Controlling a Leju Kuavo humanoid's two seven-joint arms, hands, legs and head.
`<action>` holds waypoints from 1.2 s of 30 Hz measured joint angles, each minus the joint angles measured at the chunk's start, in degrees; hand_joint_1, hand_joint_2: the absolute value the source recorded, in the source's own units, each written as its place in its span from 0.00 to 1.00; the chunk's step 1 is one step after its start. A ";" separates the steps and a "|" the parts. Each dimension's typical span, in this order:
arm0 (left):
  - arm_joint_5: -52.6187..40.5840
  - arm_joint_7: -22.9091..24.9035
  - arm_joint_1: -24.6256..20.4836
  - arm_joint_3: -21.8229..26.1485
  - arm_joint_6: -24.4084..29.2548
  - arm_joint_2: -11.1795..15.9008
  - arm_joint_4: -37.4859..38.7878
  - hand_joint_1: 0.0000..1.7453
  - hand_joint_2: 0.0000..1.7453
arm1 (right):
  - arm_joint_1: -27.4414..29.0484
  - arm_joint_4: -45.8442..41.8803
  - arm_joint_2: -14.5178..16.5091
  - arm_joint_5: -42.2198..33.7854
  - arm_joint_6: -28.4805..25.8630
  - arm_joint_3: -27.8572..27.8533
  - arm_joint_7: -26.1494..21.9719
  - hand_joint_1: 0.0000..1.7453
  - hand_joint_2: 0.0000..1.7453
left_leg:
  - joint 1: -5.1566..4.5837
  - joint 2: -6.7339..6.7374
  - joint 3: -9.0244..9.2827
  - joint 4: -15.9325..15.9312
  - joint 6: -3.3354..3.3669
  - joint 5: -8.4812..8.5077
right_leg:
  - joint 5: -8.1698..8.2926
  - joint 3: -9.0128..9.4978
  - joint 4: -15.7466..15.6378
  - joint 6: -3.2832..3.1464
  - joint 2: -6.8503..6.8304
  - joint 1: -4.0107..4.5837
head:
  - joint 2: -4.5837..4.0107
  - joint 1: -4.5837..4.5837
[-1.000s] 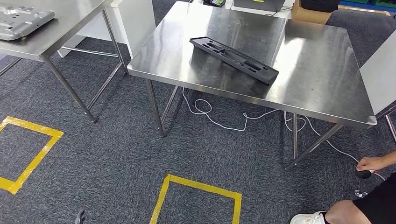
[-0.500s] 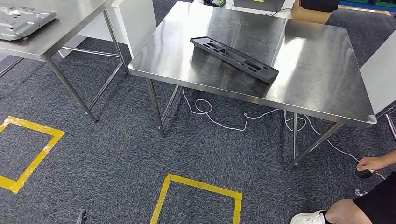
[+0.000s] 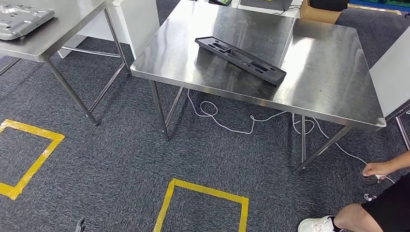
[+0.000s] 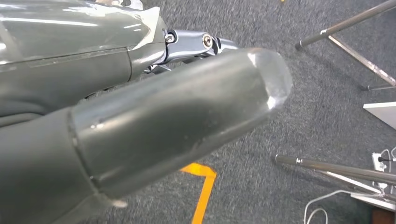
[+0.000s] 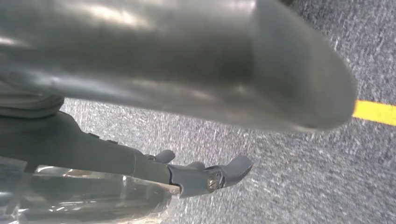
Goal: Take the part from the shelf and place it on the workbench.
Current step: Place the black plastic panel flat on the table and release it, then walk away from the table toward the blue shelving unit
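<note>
Both our hands hang over carpet – left hand (image 4: 154, 121) and right hand (image 5: 187, 154) hold nothing, fingers loosely apart. Black tray part (image 3: 240, 54) lies flat on the workbench (image 3: 319, 82), long axis diagonal.

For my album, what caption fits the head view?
A black tray lies on a steel table above yellow floor tape.

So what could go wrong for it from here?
Two risks stand out. A person is by the table, a hand holding a dark round object near its leg, and the robot might step into them. A white cable loops across the carpet under the table and could snag a foot. Both robot hands, left and right, look empty.
</note>
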 joint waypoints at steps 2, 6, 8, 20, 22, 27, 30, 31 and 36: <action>0.02 0.00 0.01 0.25 0.15 -0.03 0.03 0.00 0.00 | -0.07 0.00 -0.05 0.07 0.17 0.22 0.09 0.00 0.00 | 0.01 0.72 -0.18 0.04 -0.12 0.07 | -1.41 -2.40 4.92 0.33 0.02 -0.34 | 0.00 0.06; -0.05 0.02 -0.11 0.81 0.32 -0.22 0.34 0.00 0.00 | -0.40 -0.03 0.10 -0.39 0.14 0.32 -1.75 0.00 0.00 | 0.17 2.44 -0.16 0.38 -1.42 -0.03 | 3.69 2.92 -5.63 2.57 -1.94 -1.36 | 0.00 0.19; -0.09 0.01 -0.15 1.07 0.33 -0.21 0.40 0.00 0.00 | -0.74 -0.12 0.39 -0.82 0.20 0.32 -3.28 0.00 0.00 | 0.06 3.33 0.01 0.75 -2.41 -0.33 | 5.17 4.46 -9.32 2.04 -2.96 -1.28 | 0.00 0.06; -0.91 0.01 -0.42 1.16 -0.55 -0.46 0.74 0.00 0.00 | -3.18 -0.55 0.42 -2.26 0.55 -0.03 -7.92 0.00 0.00 | 0.31 -2.75 -4.50 11.83 -2.09 -4.67 | 6.68 3.93 -9.24 -1.74 4.51 0.61 | 0.00 -0.27; -0.93 0.01 -0.53 1.16 -0.57 -0.45 0.89 0.00 0.00 | -3.21 -0.55 0.56 -2.34 0.53 -0.21 -7.58 0.00 0.00 | -0.10 -5.50 -1.28 4.95 -0.87 -1.74 | 6.71 3.91 -9.21 -1.69 5.89 0.80 | 0.00 -0.21; -1.08 -0.01 -1.14 1.11 -0.95 -0.55 1.04 0.00 0.00 | -2.70 -0.51 0.65 -2.53 0.33 -0.54 -6.49 0.00 0.00 | -0.23 -4.86 0.42 0.92 -0.35 -0.77 | 6.64 2.27 -8.41 -0.95 7.18 0.73 | 0.00 -0.38; -1.10 0.00 -1.27 1.07 -1.08 -0.69 1.13 0.00 0.00 | -2.59 -0.50 0.45 -2.61 0.23 -0.71 -6.04 0.00 0.00 | -0.06 -2.11 0.58 -0.07 -0.26 -0.30 | 2.45 -1.88 -0.73 -1.04 2.46 0.83 | 0.00 0.02; -1.10 0.01 -1.20 1.08 -1.09 -0.70 1.22 0.00 0.00 | -2.59 -0.50 0.41 -2.63 0.23 -0.74 -5.96 0.00 0.00 | -0.09 -1.10 0.49 -0.05 -0.24 -0.30 | 0.97 -3.63 2.80 -0.88 1.72 0.61 | 0.00 0.18; -1.09 0.02 -1.22 1.07 -1.09 -0.70 1.51 0.00 0.00 | -2.16 -0.48 0.14 -2.66 0.22 -0.83 -5.85 0.00 0.00 | 0.09 3.12 0.44 0.19 -0.89 -0.50 | 3.83 0.30 -3.14 2.32 -1.87 -1.19 | 0.00 0.39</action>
